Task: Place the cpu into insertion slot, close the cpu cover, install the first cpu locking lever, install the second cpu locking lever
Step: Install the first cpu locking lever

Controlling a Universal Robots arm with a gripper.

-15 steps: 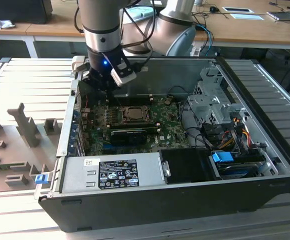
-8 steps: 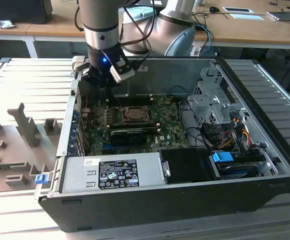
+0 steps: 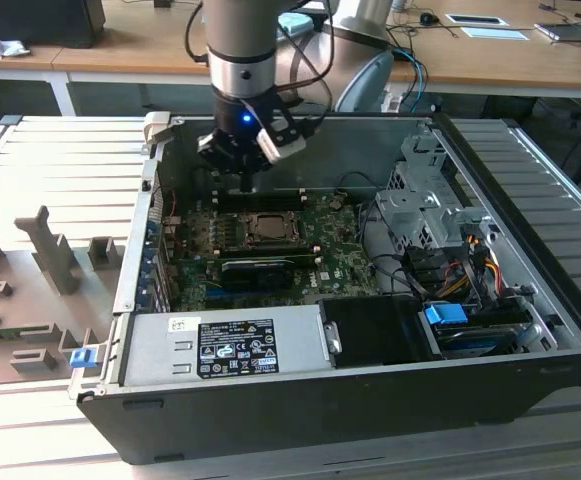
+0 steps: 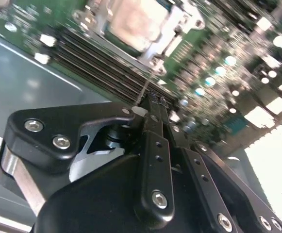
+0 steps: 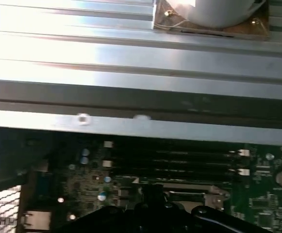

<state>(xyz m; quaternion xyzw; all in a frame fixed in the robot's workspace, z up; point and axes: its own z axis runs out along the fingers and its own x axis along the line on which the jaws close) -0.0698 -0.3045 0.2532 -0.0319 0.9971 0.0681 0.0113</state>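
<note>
The cpu (image 4: pixel 133 19) lies in the insertion slot (image 3: pixel 268 229) on the green motherboard, its pale metal face up. The cpu cover (image 4: pixel 175 28) lies flat around it as a silvery frame. My gripper (image 3: pixel 249 186) hangs just behind the slot, over the memory slots, fingers pressed together and shut with nothing between them. In the second wrist view the gripper (image 4: pixel 154 99) has its tips beside a thin metal locking lever (image 4: pixel 145 90) that runs out from the socket's corner. In the first wrist view the gripper (image 5: pixel 153 194) sits next to the slot (image 5: pixel 191 196).
The motherboard (image 3: pixel 345 265) lies inside an open black computer case (image 3: pixel 300 400). Black memory slots (image 3: pixel 260 198) run behind the socket, and a black card (image 3: pixel 257 267) lies in front of it. A power supply (image 3: pixel 225 345) fills the front, and cables and drive bays (image 3: pixel 440 240) stand at the exterior view's right.
</note>
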